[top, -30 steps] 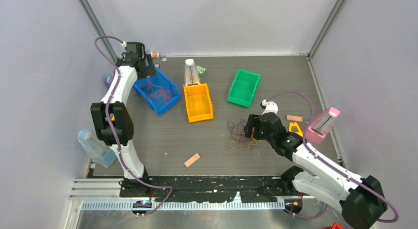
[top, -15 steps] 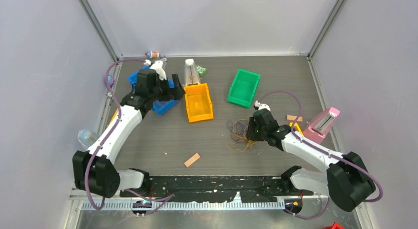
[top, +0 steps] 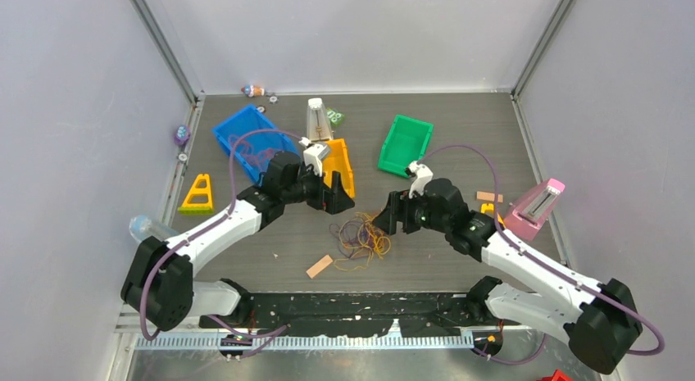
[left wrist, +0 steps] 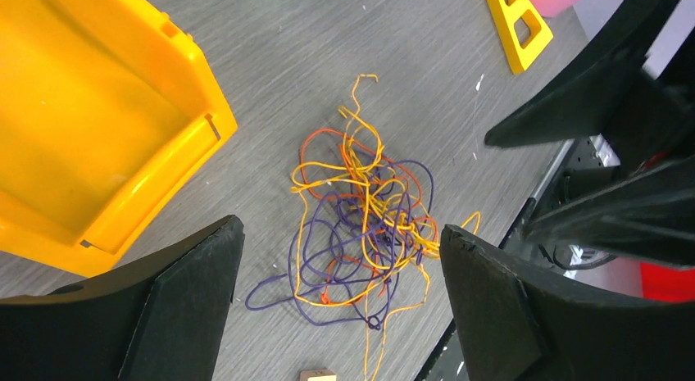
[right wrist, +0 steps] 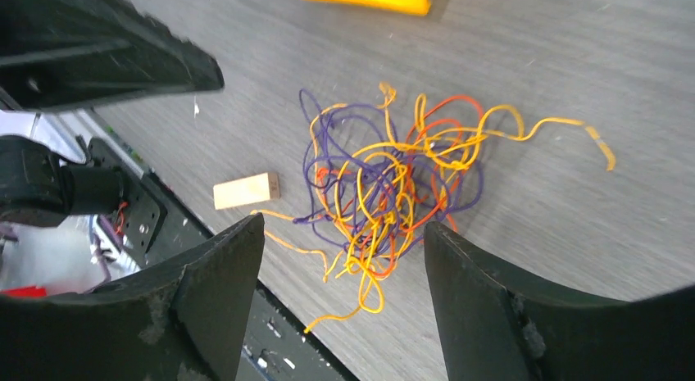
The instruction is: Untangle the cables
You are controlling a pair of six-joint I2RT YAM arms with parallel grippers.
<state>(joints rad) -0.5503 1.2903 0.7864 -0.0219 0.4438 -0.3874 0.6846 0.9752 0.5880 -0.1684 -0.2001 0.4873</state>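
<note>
The cables (top: 358,238) are a loose tangle of yellow, orange and purple strands lying flat on the grey table, near its front middle. My left gripper (top: 334,199) hangs above and to the left of the tangle, open and empty. In the left wrist view the cables (left wrist: 365,225) lie below, between the spread fingers of the left gripper (left wrist: 340,233). My right gripper (top: 392,217) is just right of the tangle, open and empty. In the right wrist view the cables (right wrist: 385,184) lie ahead of the open right gripper (right wrist: 342,227), which is not touching them.
A yellow bin (top: 342,178) sits right behind my left gripper, a blue bin (top: 238,127) back left, a green bin (top: 406,143) back right. A wooden block (top: 320,266) lies near the tangle. A yellow triangle (top: 198,194) and a pink metronome (top: 537,207) stand at the sides.
My left arm swung from the blue bin to the table's middle. The tangle shifted left and nearer. My right gripper moved left after it, and both grippers now flank it.
</note>
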